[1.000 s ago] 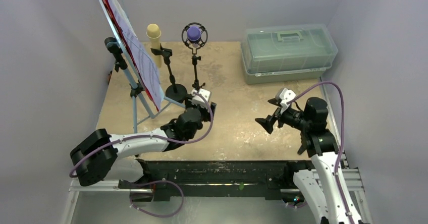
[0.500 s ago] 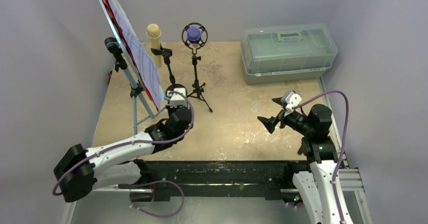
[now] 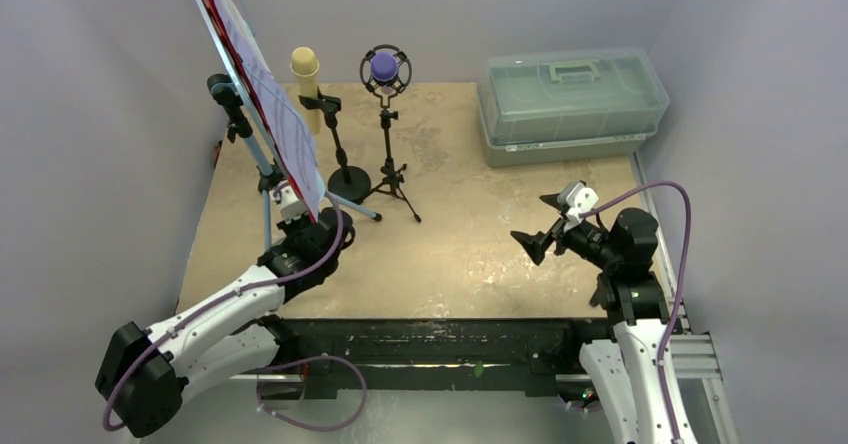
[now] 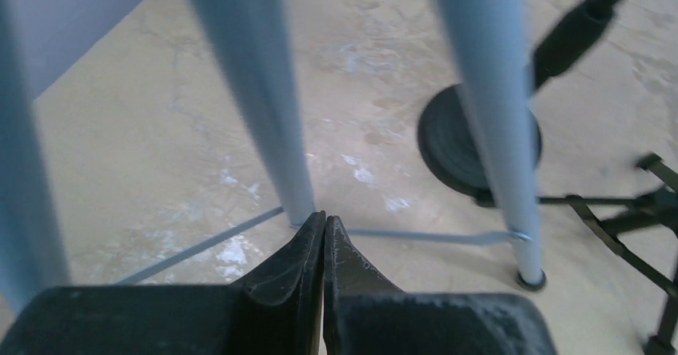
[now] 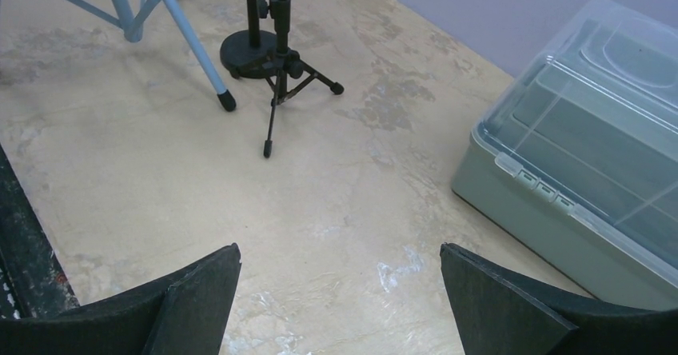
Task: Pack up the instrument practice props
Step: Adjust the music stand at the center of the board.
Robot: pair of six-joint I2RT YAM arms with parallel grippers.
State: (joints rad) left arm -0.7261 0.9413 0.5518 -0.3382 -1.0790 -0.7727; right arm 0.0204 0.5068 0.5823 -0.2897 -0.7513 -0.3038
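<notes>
The left tool (image 4: 324, 225) has swung left from the mic holders (image 3: 349, 182) to the legs of the music rest (image 4: 257, 75) at the worktop's (image 3: 470, 249) far left and closed fully, apparently gripping nothing, so packing looks unstarted; the right tool (image 5: 340, 291) hangs wide open, empty.

Left gripper (image 3: 290, 200) at music rest (image 3: 267, 224) legs; right gripper (image 3: 537, 222) spread above table (image 3: 450, 259)

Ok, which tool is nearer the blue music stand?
Left. The left tool, shut, sits among the legs of the music stand; the right tool, open, hangs across the table, nearer the plastic box.
</notes>
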